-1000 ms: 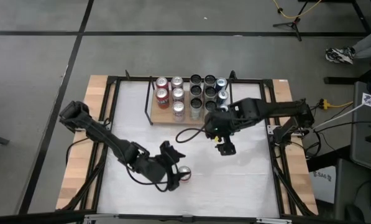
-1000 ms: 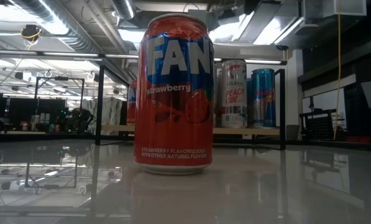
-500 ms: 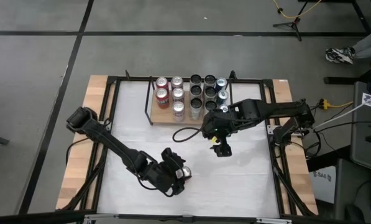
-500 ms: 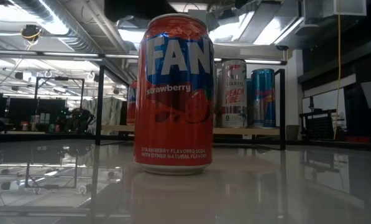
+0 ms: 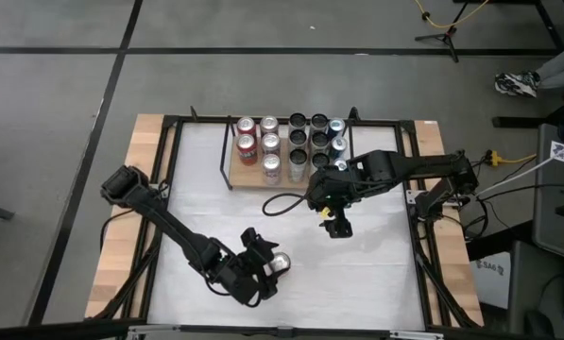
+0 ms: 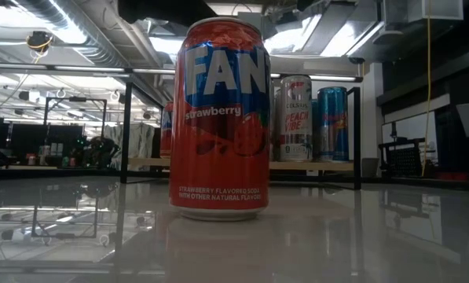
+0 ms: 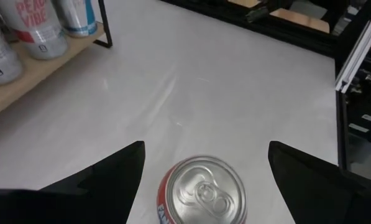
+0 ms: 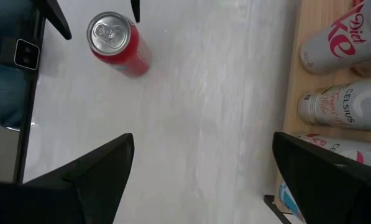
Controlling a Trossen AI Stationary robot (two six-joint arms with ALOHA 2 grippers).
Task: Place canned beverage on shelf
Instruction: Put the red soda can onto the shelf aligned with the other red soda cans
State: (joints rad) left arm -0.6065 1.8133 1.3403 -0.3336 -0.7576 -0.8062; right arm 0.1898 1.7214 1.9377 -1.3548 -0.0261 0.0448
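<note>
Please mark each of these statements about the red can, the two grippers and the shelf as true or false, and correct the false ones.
1. The red can stands upright on the white table. True.
2. The left gripper is shut on the red can. False: its fingers are open, with the can between them and gaps showing on both sides.
3. The shelf already holds several cans. True.
4. The right gripper holds a can. False: it is open and empty over the table in front of the shelf.
5. The red can lies on the shelf. False: it stands on the table, apart from the shelf.
</note>
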